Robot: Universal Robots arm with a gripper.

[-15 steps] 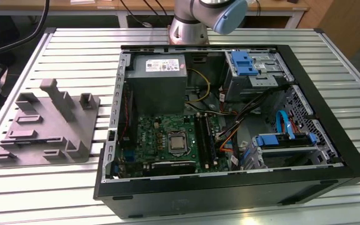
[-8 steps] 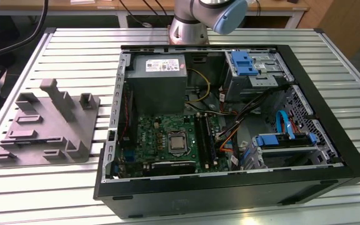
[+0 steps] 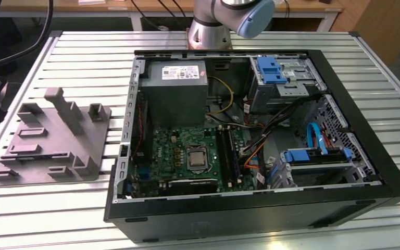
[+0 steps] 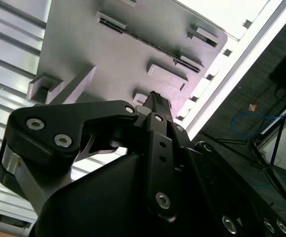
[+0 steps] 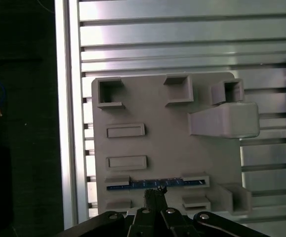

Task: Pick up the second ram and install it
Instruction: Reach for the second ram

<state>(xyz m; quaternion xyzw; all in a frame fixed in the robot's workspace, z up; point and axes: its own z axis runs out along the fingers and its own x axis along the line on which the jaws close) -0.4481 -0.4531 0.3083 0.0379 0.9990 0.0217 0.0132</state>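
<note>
gripper (image 5: 155,193): tips drawn together with nothing between them; it holds nothing. it hangs over the tray, and in the first wrist view its tips sit just beside the ram's edge. whether they touch it cannot be told.
ram (image 5: 155,183): stands on edge in the tray, a thin blue strip between two low blocks. in the second wrist view it is a dark thin line (image 4: 150,44) past the gripper (image 4: 155,95).
tray (image 3: 47,140): grey, with upright posts and low blocks. it lies flat on the table at the exterior view's left, beside the case and apart from it. both wrist views show it (image 5: 133,106) (image 4: 83,29).
case (image 3: 255,208): black and lying open, with the green board (image 3: 186,156) inside.
table (image 3: 82,52): slatted metal.
arm (image 3: 217,21): its base stands behind the case.
</note>
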